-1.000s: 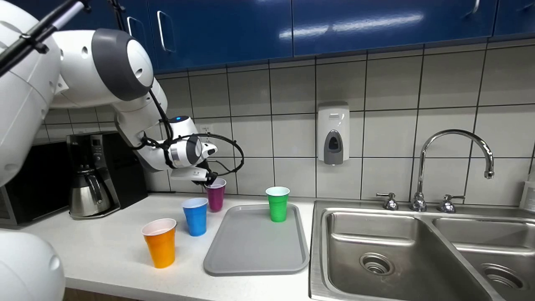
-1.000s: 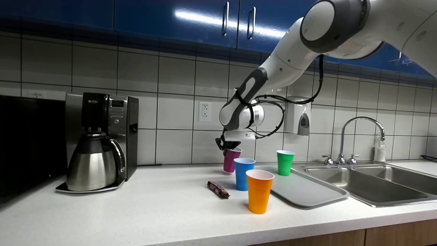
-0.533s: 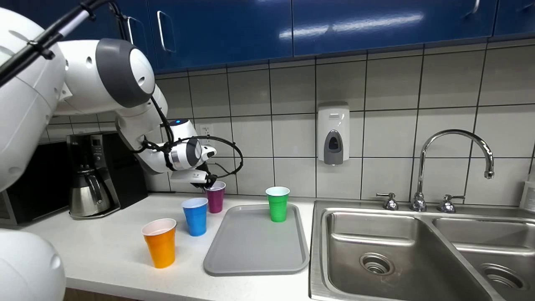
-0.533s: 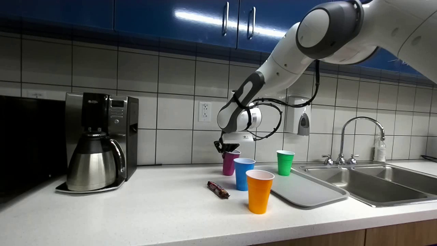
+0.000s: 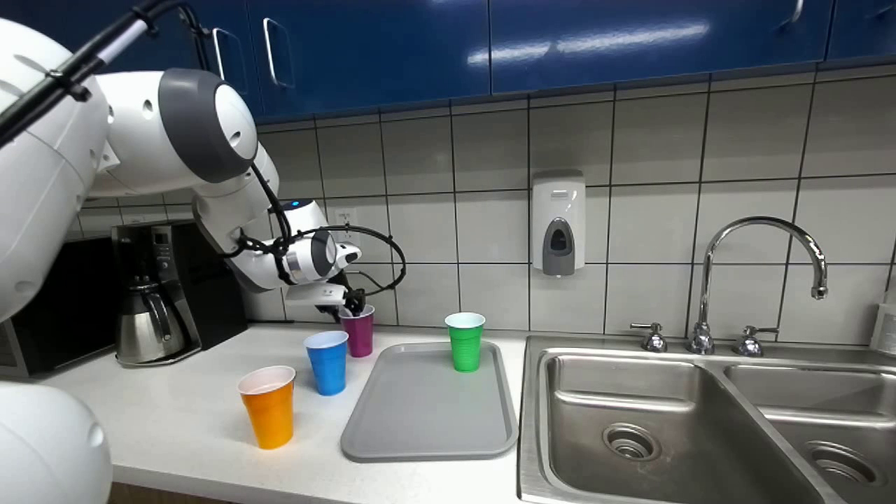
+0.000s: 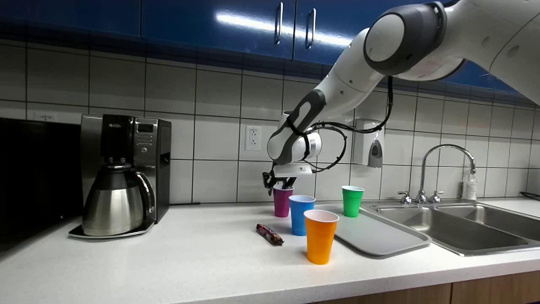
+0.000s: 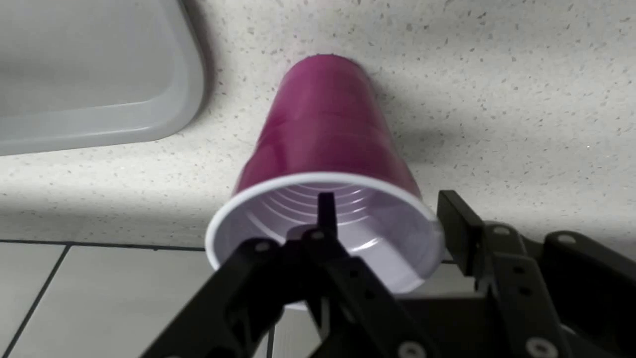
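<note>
A purple cup [image 7: 323,124] with a white rim stands on the counter by the back wall, also the purple cup [image 6: 282,204] in an exterior view. My gripper [image 7: 390,214] is at its mouth with the jaws spread apart. One of the fingers [image 7: 326,209] is inside the mouth, and the opposite one is just outside the rim on the right. Between them passes the cup's wall, apparently not pinched. Nearby are a blue cup [image 5: 327,364], an orange cup [image 5: 268,413] closer to the front, and a green cup [image 5: 465,346] on the grey tray [image 5: 430,413].
A wrapped bar [image 6: 270,234] lies left of the blue cup. A coffee maker [image 6: 122,169] is further left. The sink [image 5: 630,378] with its tap [image 5: 763,222] adjoins the tray's side. Tiled wall [image 5: 427,231] backs the counter, under blue cabinets [image 5: 378,49].
The arm came down slightly and the purple cup lowered and shifted a little left in both exterior views. The jaws, shut at its rim a second ago, have spread.
</note>
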Available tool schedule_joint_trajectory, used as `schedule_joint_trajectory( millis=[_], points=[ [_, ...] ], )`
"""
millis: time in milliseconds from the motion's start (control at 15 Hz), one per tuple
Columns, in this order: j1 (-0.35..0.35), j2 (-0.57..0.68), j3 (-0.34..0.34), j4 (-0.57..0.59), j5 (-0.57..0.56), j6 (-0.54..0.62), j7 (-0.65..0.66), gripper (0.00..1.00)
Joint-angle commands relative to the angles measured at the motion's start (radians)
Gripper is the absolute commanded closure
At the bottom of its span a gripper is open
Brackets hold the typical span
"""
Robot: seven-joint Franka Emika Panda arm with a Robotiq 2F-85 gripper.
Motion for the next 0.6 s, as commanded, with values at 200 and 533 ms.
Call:
schedule_joint_trajectory(
  millis=[200, 533],
  points=[
    [-0.004, -0.002, 0.004, 0.031, -0.025, -0.041, 0.028, 0.0],
    [-0.007, -0.017, 0.007, 0.018, -0.024, -0.035, 0.024, 0.0]
  ],
)
